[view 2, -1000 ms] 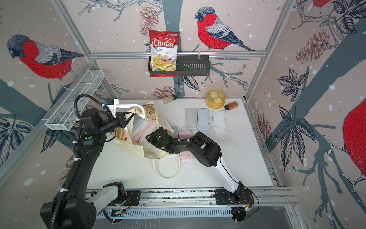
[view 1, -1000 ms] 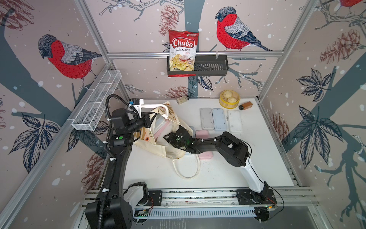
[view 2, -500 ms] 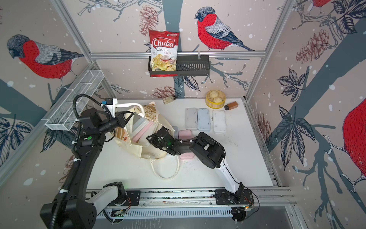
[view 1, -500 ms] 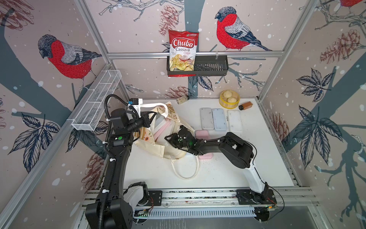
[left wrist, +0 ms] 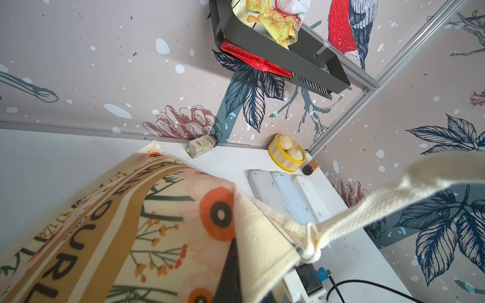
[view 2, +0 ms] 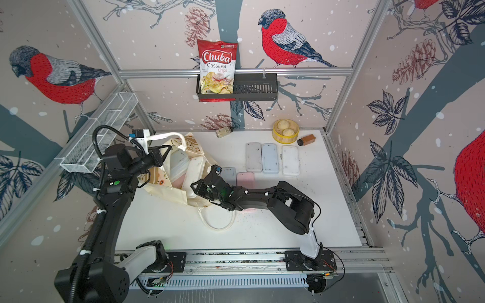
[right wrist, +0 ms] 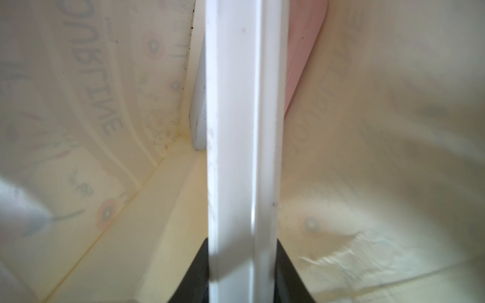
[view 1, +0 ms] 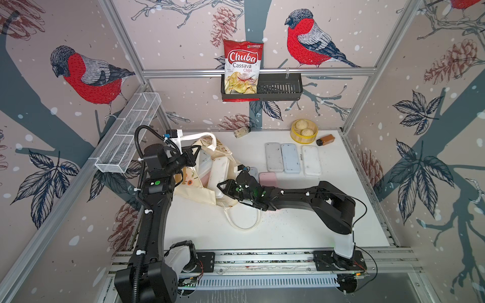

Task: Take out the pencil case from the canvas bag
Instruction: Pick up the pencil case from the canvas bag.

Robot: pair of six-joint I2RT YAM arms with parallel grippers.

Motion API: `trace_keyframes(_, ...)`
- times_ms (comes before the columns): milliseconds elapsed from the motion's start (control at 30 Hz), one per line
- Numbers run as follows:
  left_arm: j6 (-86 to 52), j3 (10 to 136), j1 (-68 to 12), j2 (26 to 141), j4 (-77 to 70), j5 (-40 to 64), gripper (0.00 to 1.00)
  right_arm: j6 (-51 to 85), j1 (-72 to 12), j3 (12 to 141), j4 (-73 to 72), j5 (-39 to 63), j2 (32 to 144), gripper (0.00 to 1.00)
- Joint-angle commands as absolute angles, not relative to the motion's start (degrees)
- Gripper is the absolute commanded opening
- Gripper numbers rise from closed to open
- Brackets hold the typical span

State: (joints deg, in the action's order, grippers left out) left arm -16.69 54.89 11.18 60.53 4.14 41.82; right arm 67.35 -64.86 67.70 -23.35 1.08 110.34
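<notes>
1. The right gripper (view 1: 223, 187) sits in the mouth of the canvas bag (view 1: 195, 194). Its jaws are partly closed, pressing on the two broad faces of a white pencil case (right wrist: 236, 126) that stands edge-on between them.
2. The pencil case runs crosswise from the jaws, across the bag's mouth, so only its near end is held. A pink case (right wrist: 301, 65) lies just beside it on one side of the jaws, and a pale grey case (right wrist: 199, 105) on the other side.
3. The left gripper (view 1: 193, 157) is clamped fully on the bag's rim by a loop handle (left wrist: 380, 210). It holds the cloth up over its jaws so the mouth gapes.
4. The pencil case looks like a rigid, smooth plastic shell. It is probably light and unlikely to bend, but slick, so it may swivel or slip in an end grip.
5. The flat faces near the end seem the sound place to grip. Pulling along its length should avoid snags on the soft cloth, which will drag and fold.
</notes>
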Motion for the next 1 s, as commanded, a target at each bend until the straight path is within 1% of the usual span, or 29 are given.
trace_keyframes(0,-16.21,55.46,11.41,60.12,0.26,41.58,0.0,62.78,-65.11,65.96,-22.87,-3.18,107.6,0.29)
trace_keyframes(267,-15.95,55.63,11.43,59.94,0.7,40.81,0.0,55.42,-66.75,62.53,-20.85,-5.51,100.96,0.28)
trace_keyframes(467,-15.65,55.72,11.47,59.42,1.44,38.38,0.0,49.52,-68.79,58.86,-21.16,-4.05,95.49,0.28)
trace_keyframes(700,-16.04,55.72,11.43,59.33,1.68,36.94,0.0,42.86,-70.33,52.37,-20.72,-4.48,86.98,0.29)
trace_keyframes(833,-16.16,55.23,11.42,58.94,1.98,36.21,0.0,39.83,-70.24,47.77,-21.69,-1.8,80.71,0.29)
trace_keyframes(967,-16.01,54.31,11.43,57.93,1.97,35.56,0.0,36.61,-70.17,47.5,-16.82,-1.21,75.33,0.28)
